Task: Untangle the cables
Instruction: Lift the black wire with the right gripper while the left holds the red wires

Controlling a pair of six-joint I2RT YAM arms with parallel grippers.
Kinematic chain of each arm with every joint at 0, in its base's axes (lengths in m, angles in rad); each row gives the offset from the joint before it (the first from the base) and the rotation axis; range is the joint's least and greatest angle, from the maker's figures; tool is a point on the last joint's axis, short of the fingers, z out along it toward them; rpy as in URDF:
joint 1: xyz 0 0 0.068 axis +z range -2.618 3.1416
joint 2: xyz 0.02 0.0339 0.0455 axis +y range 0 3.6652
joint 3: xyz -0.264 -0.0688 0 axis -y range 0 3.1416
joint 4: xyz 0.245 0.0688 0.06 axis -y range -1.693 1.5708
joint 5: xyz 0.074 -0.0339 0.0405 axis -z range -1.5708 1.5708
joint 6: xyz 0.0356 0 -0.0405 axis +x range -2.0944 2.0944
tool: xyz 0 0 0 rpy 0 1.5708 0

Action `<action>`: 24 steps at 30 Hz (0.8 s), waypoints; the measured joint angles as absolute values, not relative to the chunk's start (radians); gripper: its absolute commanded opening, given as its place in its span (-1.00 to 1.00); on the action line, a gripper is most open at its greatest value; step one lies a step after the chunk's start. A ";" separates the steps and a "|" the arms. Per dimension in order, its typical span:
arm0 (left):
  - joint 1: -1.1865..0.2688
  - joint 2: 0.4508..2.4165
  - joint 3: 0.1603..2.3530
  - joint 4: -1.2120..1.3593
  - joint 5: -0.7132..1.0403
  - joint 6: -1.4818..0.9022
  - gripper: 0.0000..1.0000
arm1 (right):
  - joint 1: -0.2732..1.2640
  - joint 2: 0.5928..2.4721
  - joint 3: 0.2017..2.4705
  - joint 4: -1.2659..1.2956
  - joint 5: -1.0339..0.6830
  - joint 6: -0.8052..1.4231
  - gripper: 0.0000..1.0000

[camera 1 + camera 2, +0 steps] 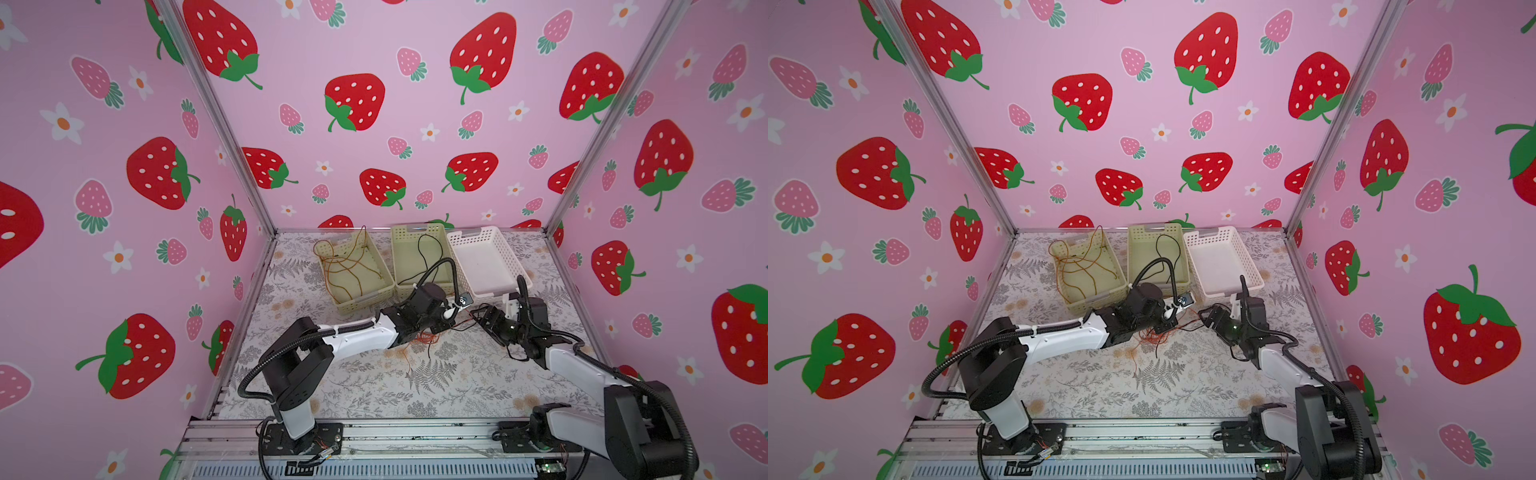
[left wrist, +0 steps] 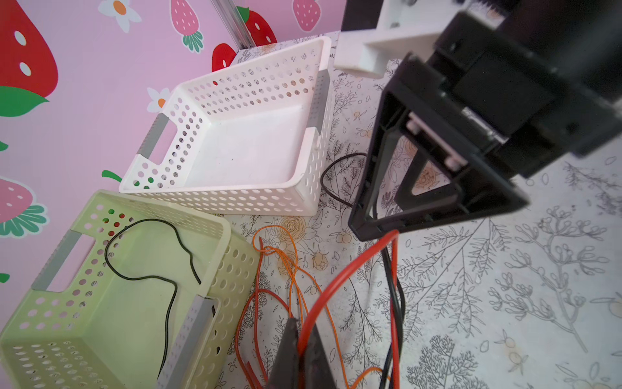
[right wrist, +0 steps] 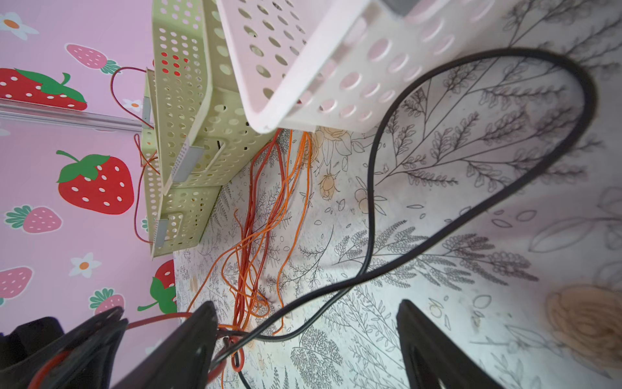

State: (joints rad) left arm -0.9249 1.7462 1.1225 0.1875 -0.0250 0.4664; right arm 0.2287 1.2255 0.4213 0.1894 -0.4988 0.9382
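Broadly, works over a floral-print table (image 1: pixel 374 395) walled in strawberry pink. Has three baskets in a row along the far edge: a left green basket (image 1: pixel 365 300) holding loose orange-brown cables (image 1: pixel 353 266), some arching over its rim; a middle green basket (image 1: pixel 415 227) holding one thin black cable (image 1: pixel 428 249); a white basket (image 1: pixel 478 262) on the right. Reaches both arms to the middle, just in front of the baskets. Pinches a red cable (image 2: pixel 340 279) with the left gripper (image 2: pixel 303 340), fingers clenched tight on it, the strand running on toward the other claw. Holds the right gripper (image 3: pixel 306 303) spread wide, released, grasping nothing, with a black loop (image 3: pixel 370 188) on the table passing between its fingers. Shows a tangle of cables (image 1: pixel 424 338), orange and red, lying on the table beneath the left gripper, a few strands trailing toward the near edge.
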 measured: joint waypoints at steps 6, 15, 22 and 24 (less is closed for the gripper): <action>-0.932 1.741 1.112 0.228 -0.023 0.467 -1.00 | 0.228 1.333 0.392 0.302 -0.497 1.005 0.11; -0.926 1.669 1.087 0.228 -0.046 0.472 -1.00 | 0.192 1.347 0.399 0.327 -0.474 0.960 -0.91; -0.891 1.618 1.084 0.228 -0.041 0.451 -1.00 | 0.153 1.358 0.411 0.316 -0.483 0.896 -0.92; -0.876 1.603 1.074 0.228 -0.036 0.440 -1.00 | 0.143 1.361 0.411 0.312 -0.485 0.881 -0.93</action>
